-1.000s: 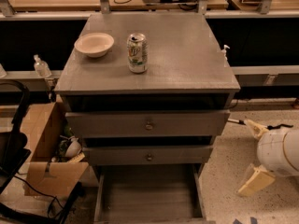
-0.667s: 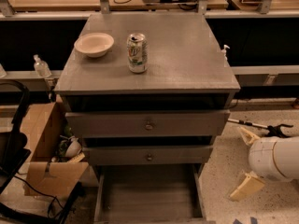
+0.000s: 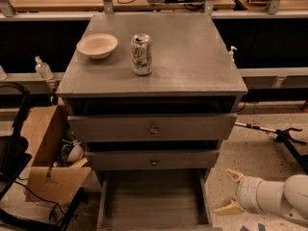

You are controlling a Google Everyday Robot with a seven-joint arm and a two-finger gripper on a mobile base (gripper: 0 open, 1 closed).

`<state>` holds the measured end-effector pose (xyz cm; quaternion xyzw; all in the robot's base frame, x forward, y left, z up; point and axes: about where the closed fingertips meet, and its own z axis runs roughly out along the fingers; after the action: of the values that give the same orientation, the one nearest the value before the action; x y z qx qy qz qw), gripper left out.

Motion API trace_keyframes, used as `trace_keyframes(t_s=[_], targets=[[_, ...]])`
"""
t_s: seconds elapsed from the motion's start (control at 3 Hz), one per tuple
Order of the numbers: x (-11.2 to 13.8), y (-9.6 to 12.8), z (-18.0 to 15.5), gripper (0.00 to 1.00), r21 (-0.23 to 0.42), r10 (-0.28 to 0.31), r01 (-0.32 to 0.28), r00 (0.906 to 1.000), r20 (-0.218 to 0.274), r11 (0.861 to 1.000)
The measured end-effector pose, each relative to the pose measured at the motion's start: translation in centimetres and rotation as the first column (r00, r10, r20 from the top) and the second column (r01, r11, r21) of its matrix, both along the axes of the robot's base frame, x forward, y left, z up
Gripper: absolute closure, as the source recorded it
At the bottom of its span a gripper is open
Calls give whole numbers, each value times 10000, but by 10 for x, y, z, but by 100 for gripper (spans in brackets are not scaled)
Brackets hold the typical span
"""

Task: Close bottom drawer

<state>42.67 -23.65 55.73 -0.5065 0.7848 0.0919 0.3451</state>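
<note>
The bottom drawer (image 3: 153, 202) of the grey cabinet is pulled far out toward me; its grey plank floor shows and its front panel is cut off by the lower edge of the view. My gripper (image 3: 231, 191) is low at the right, just outside the drawer's right side wall, fingers spread open and pointing left, holding nothing. Its tan fingertips (image 3: 235, 175) are close to the drawer's right wall but apart from it.
The top drawer (image 3: 153, 127) and middle drawer (image 3: 153, 160) each have a round knob. A white bowl (image 3: 97, 45) and a soda can (image 3: 141, 54) stand on the cabinet top (image 3: 192, 57). A cardboard box (image 3: 48, 162) and black chair sit left; a black stand lies on the floor right.
My gripper and arm have moved down, and are now lower at the right of the view. The drawers have not moved.
</note>
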Motion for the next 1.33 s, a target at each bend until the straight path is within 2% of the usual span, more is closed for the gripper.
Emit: trace_keyframes(t_s=[0.33,0.67,1.0,1.33], targets=[[-2,-1,-73,49,553,-442,462,9984,-366,9974],[-20,1,-138,72,900,-913,1012,9900,-1078,9908],[-50,13,-192,95,1122,-1163,1408,9727,-2006,9837],[-56,17,-205,100,1250,-1171,1477,9675,-2242,9811]])
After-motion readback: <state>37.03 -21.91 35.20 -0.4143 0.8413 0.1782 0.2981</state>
